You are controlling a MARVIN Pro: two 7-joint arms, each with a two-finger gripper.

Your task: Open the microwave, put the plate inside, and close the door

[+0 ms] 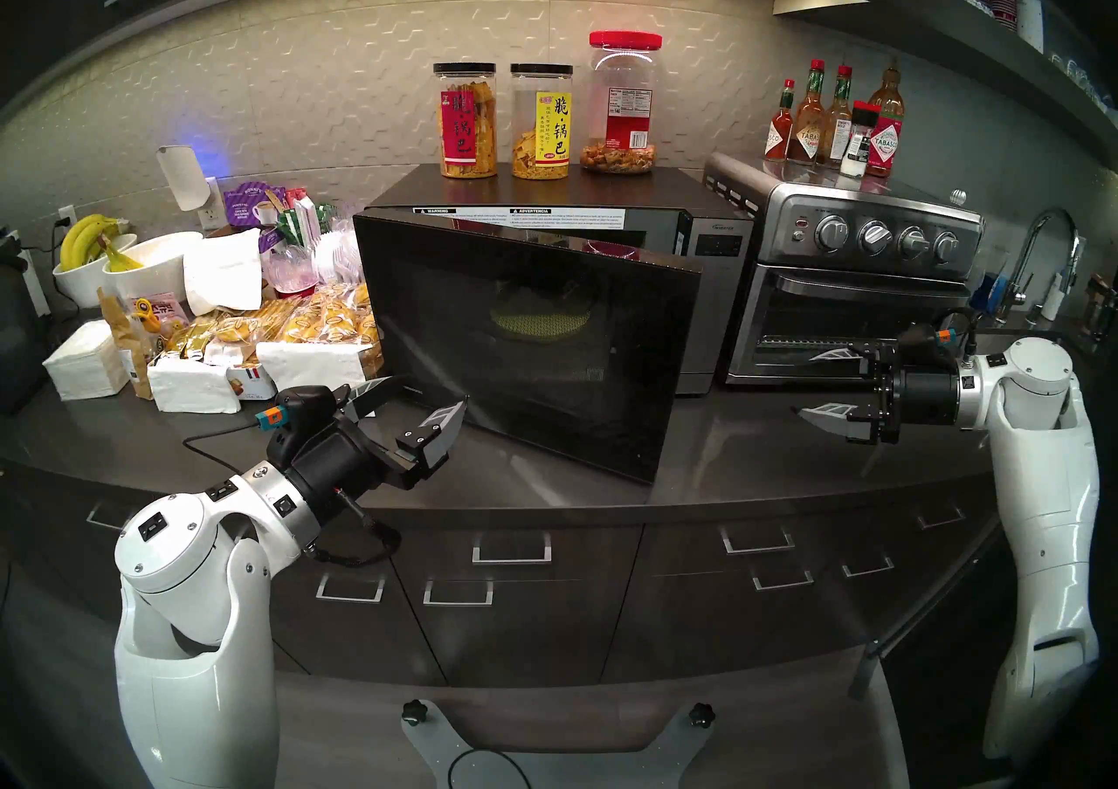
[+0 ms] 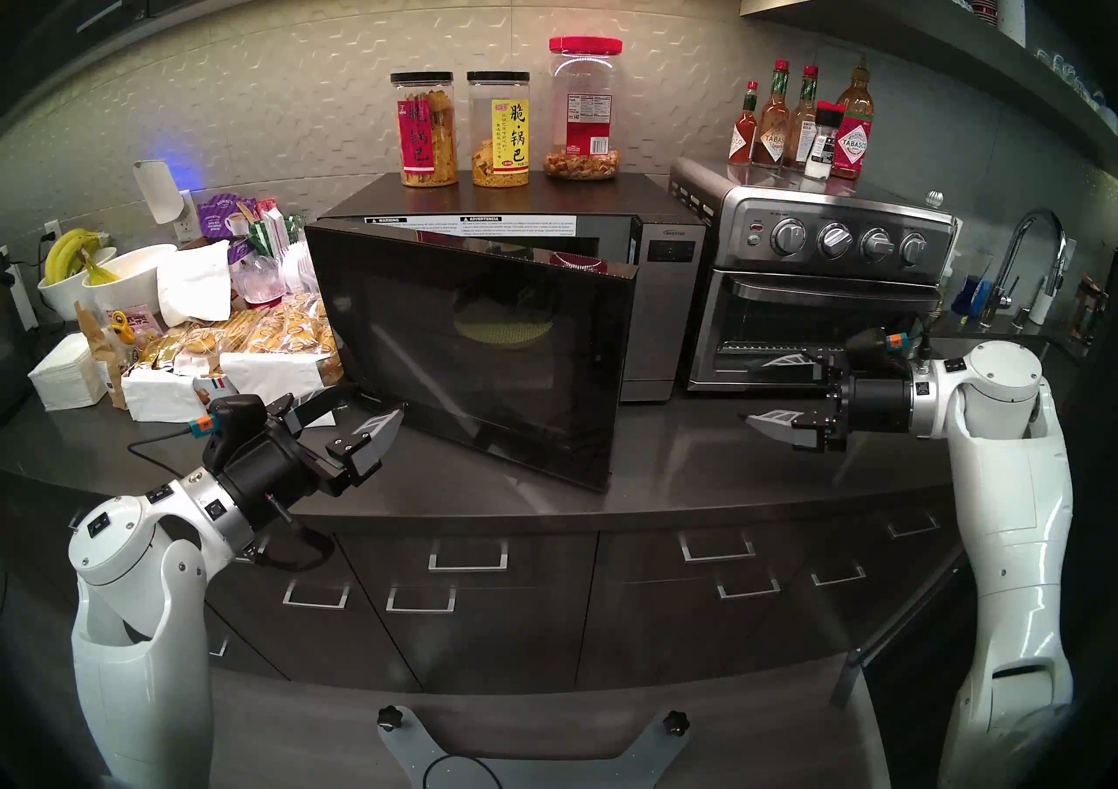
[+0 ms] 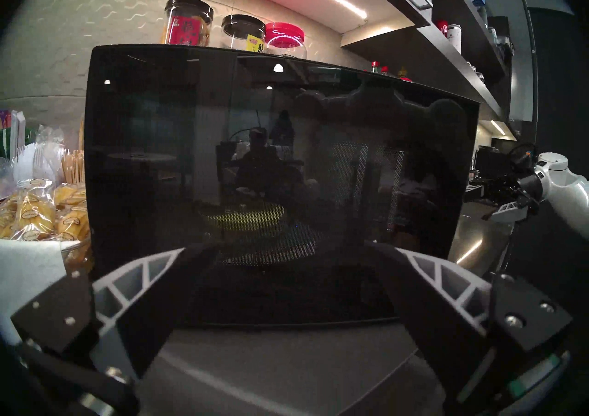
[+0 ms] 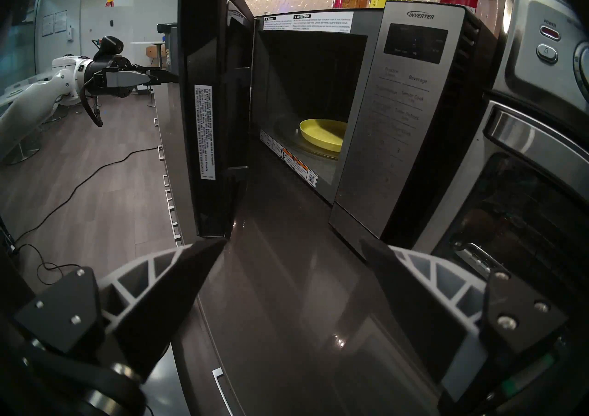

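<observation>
Plate already in, door half-swung, both grippers empty.

The yellow plate (image 4: 322, 135) lies on the turntable inside the microwave (image 1: 714, 285). The door (image 1: 520, 334), rigid, glossy and likely slippery, hinges at 9 o'clock; best pushed flat near its free 3 o'clock edge. The left gripper (image 1: 417, 410) faces its outer glass, jaws wide; the right gripper (image 1: 826, 385) waits with jaws wide.
</observation>
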